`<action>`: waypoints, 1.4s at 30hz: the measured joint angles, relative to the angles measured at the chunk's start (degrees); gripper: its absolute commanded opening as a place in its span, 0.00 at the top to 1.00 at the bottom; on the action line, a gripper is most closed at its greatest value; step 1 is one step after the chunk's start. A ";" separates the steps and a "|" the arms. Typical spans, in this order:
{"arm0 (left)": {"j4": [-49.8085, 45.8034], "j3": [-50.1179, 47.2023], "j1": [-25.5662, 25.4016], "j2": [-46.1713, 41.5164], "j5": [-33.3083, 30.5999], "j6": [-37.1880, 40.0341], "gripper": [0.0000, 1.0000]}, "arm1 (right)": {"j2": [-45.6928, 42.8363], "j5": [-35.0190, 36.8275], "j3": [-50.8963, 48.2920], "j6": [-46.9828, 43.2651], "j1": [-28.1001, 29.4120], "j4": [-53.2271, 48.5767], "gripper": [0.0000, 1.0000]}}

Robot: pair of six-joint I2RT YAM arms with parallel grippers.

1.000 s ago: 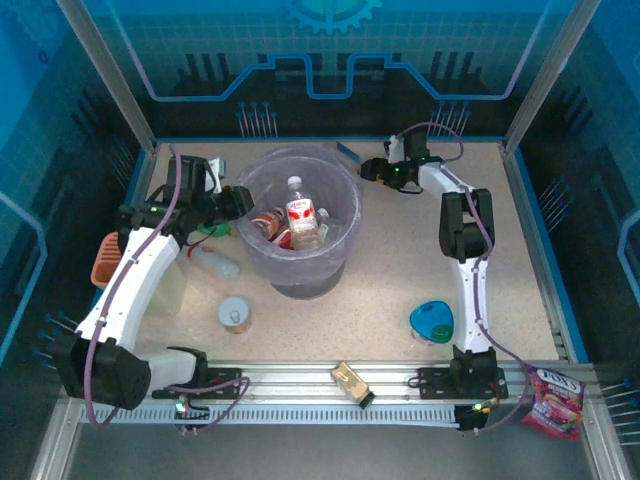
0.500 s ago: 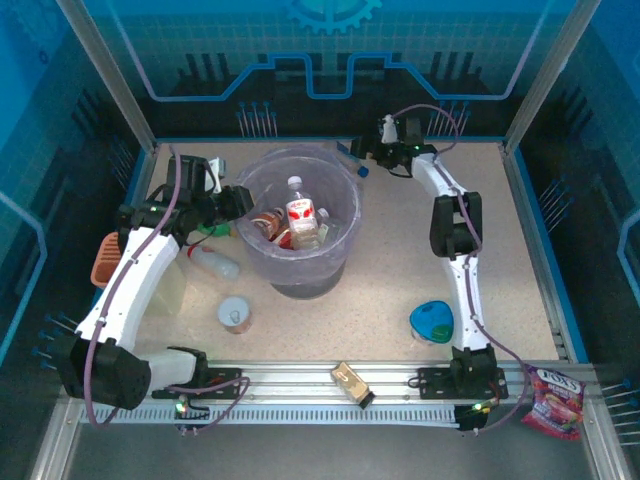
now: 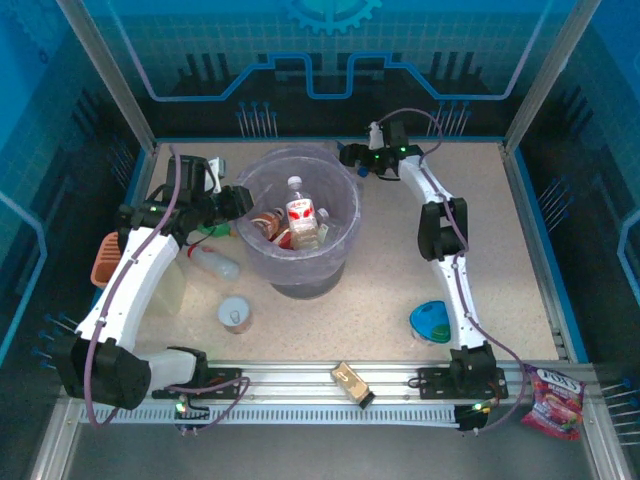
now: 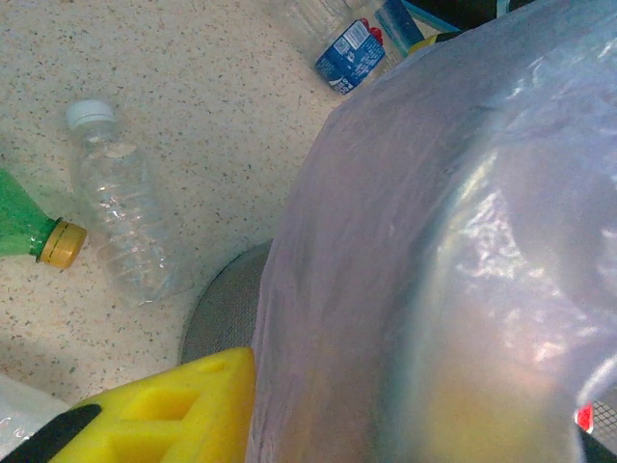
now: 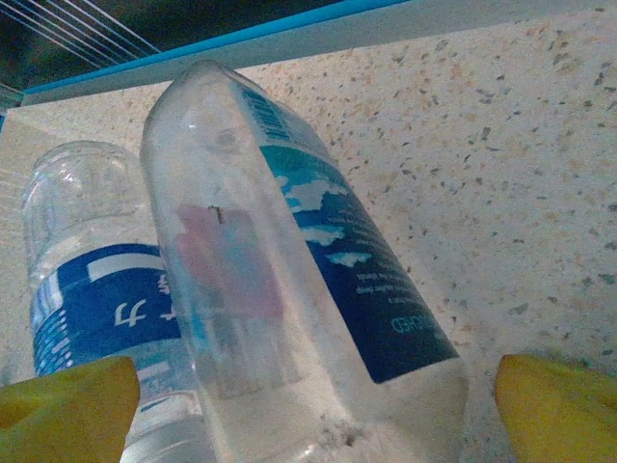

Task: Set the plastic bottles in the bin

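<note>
While several plastic bottles [image 3: 303, 215] are seen inside the bin [image 3: 300, 278], the right fingers [image 5: 67, 400] are spread around a blue-labelled bottle [image 5: 289, 260] lying behind the bin; the left fingers [image 4: 183, 405] are partly closed at its left wall.

The right gripper [image 3: 349, 156] has swung left toward the bin's [image 3: 310, 270] far rim, jaws spread wider.

Left arm [image 3: 138, 268] bent inward, left claw [image 3: 234, 200] partly closed; right arm [image 3: 455, 275] stretched far forward, right claw [image 3: 348, 155] spread wide.
</note>
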 measured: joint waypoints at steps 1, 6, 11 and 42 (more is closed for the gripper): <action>0.00 0.00 0.00 0.00 0.00 0.00 0.62 | 0.28 0.15 0.63 0.00 0.04 -0.33 0.05; 0.00 0.00 0.11 0.00 0.00 0.20 0.62 | 1.57 1.44 3.19 0.04 0.28 -1.75 0.11; 0.00 0.00 0.59 0.00 0.02 0.20 0.62 | 2.29 2.51 4.35 -0.42 0.42 -2.86 0.24; 0.04 -0.02 1.86 -0.07 1.49 0.37 0.61 | -23.93 3.28 -23.63 -2.03 -5.46 0.35 0.51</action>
